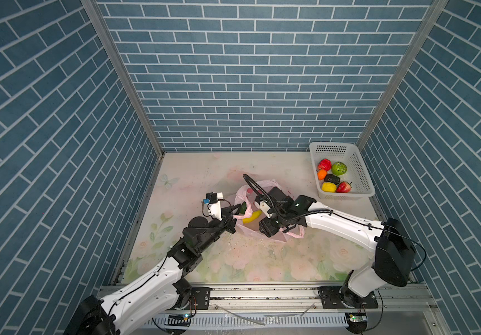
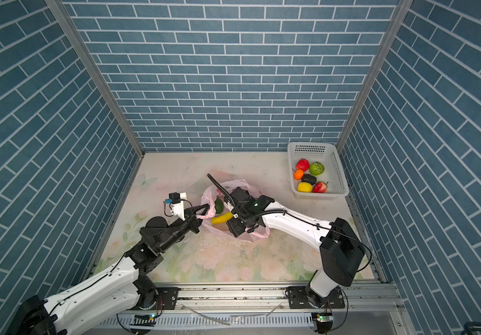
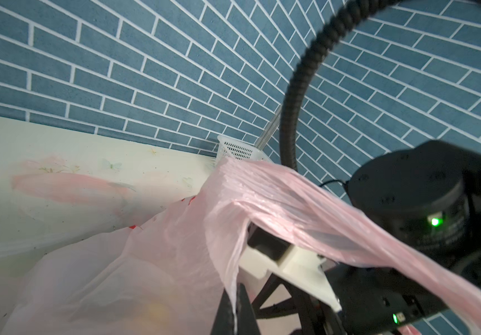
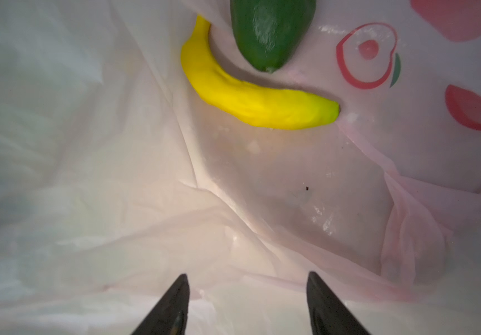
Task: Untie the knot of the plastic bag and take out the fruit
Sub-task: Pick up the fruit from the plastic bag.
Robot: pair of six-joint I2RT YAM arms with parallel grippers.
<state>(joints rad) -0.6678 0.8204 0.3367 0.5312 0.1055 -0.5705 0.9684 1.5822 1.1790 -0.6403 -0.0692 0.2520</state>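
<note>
**Hazards: Taking Fruit from the Opened Bag**

**Left end effector** [image 3: 235,307]: clamped tight on a strip of bag [image 3: 161,261] film, holding the mouth up and open. If this film slips out, the mouth is likely to drop onto the other arm and cover the fruit.

**Handle** [image 3: 335,214]: in the left wrist view it is drawn taut and drapes across the right arm's wrist parts. A withdrawal could catch it there and drag the whole bag across the desk [image 1: 204,174].

**Right end effector** [image 4: 247,275]: inside the bag, jaws apart, holding nothing. Loose film lies in folds directly beneath the tips. Closing too low would probably pinch film together with the fruit, so a lift would raise the bag as well.

**Banana** [image 4: 250,101]: lies on the bag floor ahead of the tips. It looks smooth and curved, so an off-centre grip may let it twist out.

**Green fruit** [image 4: 271,32]: rests against the banana and may roll once the banana moves.

**Knot**: none shows in any view; judged undone.

**Basket** [image 1: 335,145]: stands at the far corner and holds six fruits. A drop in transit is the last risk.
</note>
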